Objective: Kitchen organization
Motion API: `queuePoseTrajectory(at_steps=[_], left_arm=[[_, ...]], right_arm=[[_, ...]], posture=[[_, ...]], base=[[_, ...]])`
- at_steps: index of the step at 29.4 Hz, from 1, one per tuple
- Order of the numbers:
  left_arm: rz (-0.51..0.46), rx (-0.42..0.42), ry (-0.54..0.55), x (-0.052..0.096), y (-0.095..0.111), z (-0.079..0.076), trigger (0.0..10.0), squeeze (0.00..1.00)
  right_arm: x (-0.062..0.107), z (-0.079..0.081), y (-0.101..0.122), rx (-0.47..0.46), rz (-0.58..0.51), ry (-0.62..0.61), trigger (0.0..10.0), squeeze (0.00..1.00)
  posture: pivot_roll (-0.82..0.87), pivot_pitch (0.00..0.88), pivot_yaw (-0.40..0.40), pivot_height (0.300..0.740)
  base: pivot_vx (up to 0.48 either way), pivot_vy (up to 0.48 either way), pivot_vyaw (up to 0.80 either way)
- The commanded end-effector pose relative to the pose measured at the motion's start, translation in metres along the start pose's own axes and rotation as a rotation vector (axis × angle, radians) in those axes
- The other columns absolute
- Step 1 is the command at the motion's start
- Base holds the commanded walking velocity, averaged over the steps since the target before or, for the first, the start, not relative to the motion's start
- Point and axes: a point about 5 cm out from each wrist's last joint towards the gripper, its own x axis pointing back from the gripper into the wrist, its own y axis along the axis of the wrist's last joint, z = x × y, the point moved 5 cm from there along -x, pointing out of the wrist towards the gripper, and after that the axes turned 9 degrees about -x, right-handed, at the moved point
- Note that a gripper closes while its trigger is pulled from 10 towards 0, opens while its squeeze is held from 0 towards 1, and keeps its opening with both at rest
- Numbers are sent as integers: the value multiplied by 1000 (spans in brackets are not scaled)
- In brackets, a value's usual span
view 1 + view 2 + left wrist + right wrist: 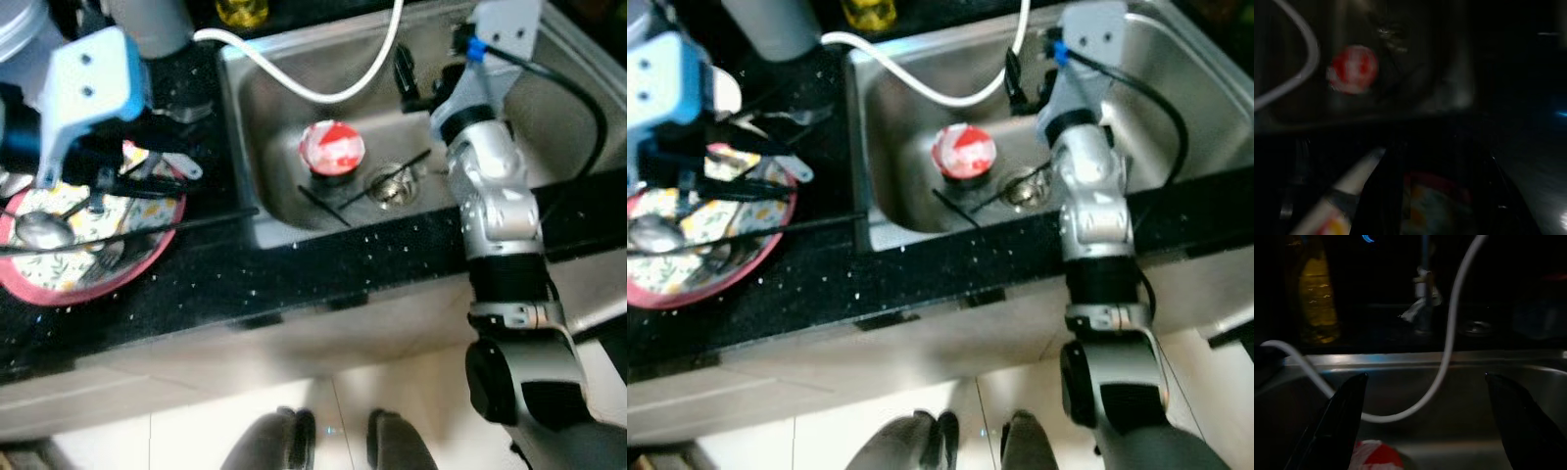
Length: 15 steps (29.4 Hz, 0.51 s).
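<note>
Sink [257, 108], stainless, set into black speckled desk [294, 269]. Red-and-white cup [331, 147] stands upright near basin centre, foil lid facing up, long axis vertical; drain [392, 184] just beside it at 4 o'clock. Two black chopsticks [377, 181] lie crossed on the basin floor, one running from 8 toward 2 o'clock past the drain. White hose [333, 88] loops down into the basin from 12 o'clock. Right tool [1425, 421] hangs over the sink beyond and to the right of the cup, fingers spread wide, nothing between them. Left tool [118, 186] sits over the floral plate [59, 279] at 9 o'clock; spoon [44, 227] and another black chopstick lie on the plate; finger spacing cannot be made out.
</note>
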Motion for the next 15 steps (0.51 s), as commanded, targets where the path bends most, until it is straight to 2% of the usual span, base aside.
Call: queuePoseTrajectory(at_steps=[1,2,3,9,11,13,15], left_arm=[[52,9,-42,12,3,-13,10000,0],[69,27,-67,13,2,-21,10000,0],[118,47,-92,14,-8,-32,10000,0],[200,78,-103,12,-29,-47,10000,0],[240,81,-96,7,-44,-51,10000,0],[330,86,-54,-2,-72,-53,10000,0],[347,90,-47,-4,-78,-53,10000,0]], right_arm=[[2,6,-7,-14,11,16,10000,0],[2,7,-7,-18,12,18,10000,0],[1,9,-8,-25,13,22,10000,0],[-1,12,-9,-33,15,30,10000,0],[-1,14,-10,-35,17,34,10000,0],[0,14,-10,-33,20,34,10000,0],[0,14,-10,-33,21,33,10000,0]], posture=[[183,193,150,740],[183,193,150,740],[190,189,138,740],[184,187,132,740],[184,187,132,740],[161,191,129,740],[160,192,129,740]], base=[[0,0,0],[0,0,0],[0,0,0],[0,0,0],[0,0,0],[0,0,0],[0,0,0]])
